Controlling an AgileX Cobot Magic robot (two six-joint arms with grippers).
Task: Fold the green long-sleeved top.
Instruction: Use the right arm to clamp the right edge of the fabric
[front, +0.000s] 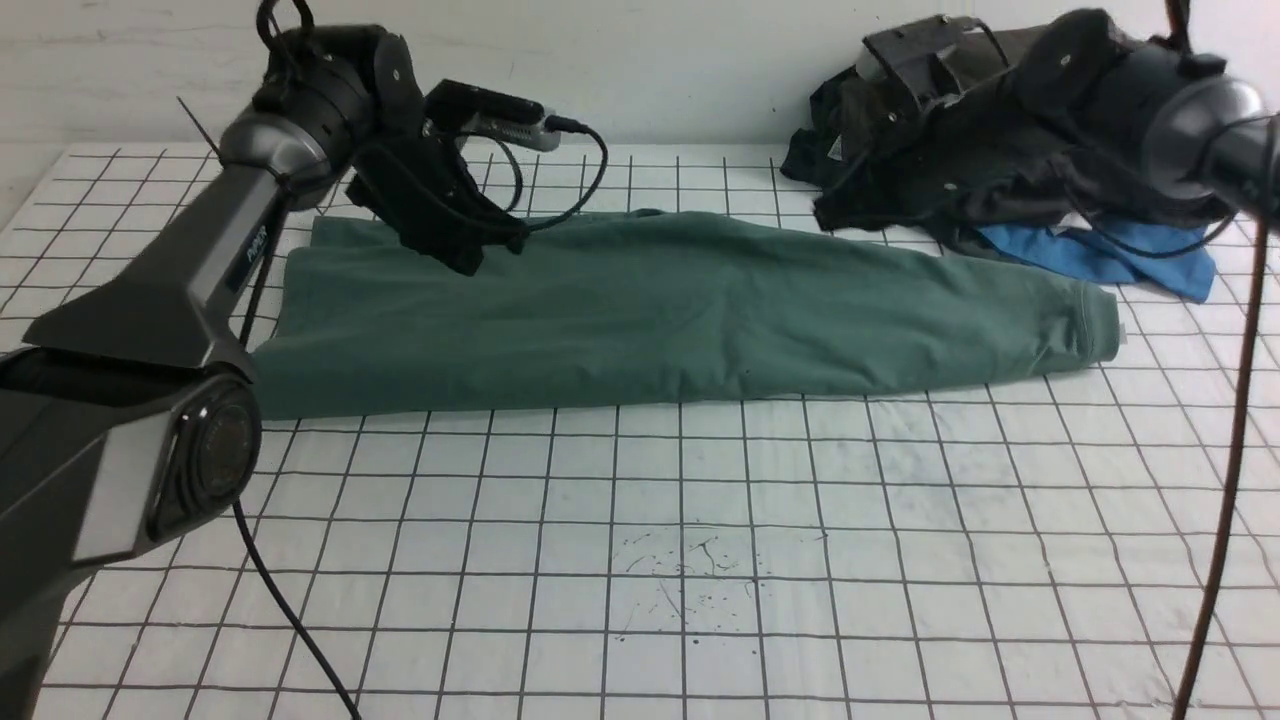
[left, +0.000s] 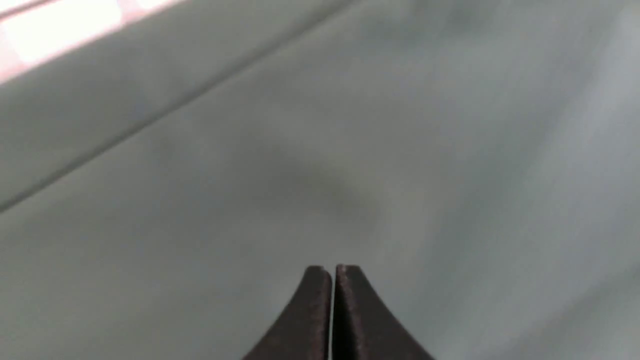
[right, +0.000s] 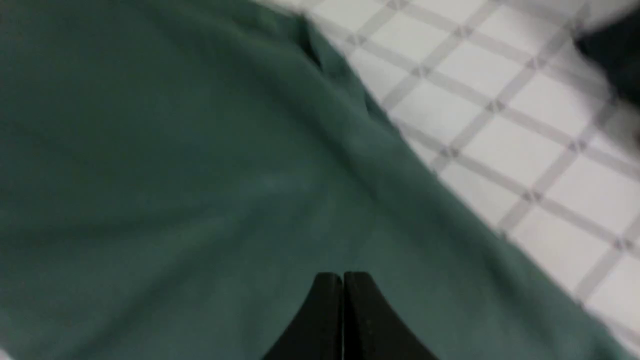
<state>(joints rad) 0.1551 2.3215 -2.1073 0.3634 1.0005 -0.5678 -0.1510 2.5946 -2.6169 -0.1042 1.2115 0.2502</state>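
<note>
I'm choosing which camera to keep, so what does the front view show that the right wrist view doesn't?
Only the front view: the whole top as a long strip, the left gripper over its left end, the blue garment. Both: the right gripper, jaws shut on nothing, the top and the gridded table.

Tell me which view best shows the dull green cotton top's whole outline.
Front view: the dull green cotton top lies as one long band, nearly all visible. Both wrist views show only a blurred close-up part of it.
</note>
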